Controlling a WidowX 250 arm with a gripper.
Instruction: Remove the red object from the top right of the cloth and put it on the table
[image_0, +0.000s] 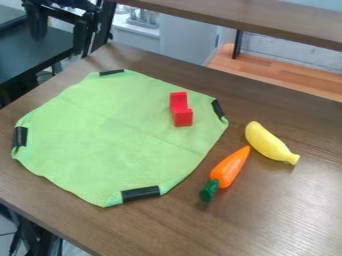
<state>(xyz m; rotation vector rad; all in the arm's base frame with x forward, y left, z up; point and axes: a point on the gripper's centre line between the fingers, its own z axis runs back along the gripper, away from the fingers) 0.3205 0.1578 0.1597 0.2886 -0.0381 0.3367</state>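
I see the red object (180, 111) on the upper right of the green cloth (100, 145), with 4 black strips (140, 194) along its edge, the orange carrot (229, 166) and yellow banana (268, 142) near each other on the brown table (287, 210), and black arm parts (83, 25) at the upper left.

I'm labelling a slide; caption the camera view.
Red block on the green cloth, with a carrot and banana on the table.
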